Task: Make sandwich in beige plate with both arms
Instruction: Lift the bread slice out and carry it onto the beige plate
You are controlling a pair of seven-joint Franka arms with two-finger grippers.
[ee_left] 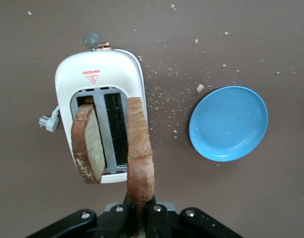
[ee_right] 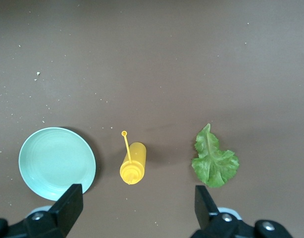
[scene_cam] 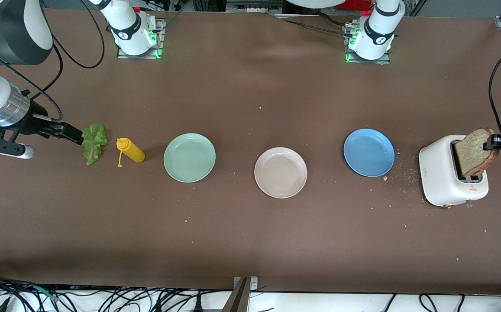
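The beige plate (scene_cam: 280,172) sits bare between the blue plate (scene_cam: 369,152) and the green plate (scene_cam: 189,157), a little nearer the front camera than either, so we judge the sandwich has yet to begin. The step in hand is fetching the first toast (scene_cam: 473,151): the left gripper (scene_cam: 495,142) has its fingers pinched shut on the slice's top edge, and the slice hangs tilted over the toaster (scene_cam: 449,177), its lower end at the slot. A second slice (ee_left: 88,144) stands in the other slot.

Next, we think, the slice must lift clear of the toaster and travel to the blue plate, without the crust slipping from the grip.

The left arm reaches in from the table's end, its gripper level with the slice's top. The right gripper (ee_right: 137,206) hovers with jaws wide and nothing in them, over the table by the lettuce (scene_cam: 93,143) and the yellow bottle (scene_cam: 130,151), waiting.
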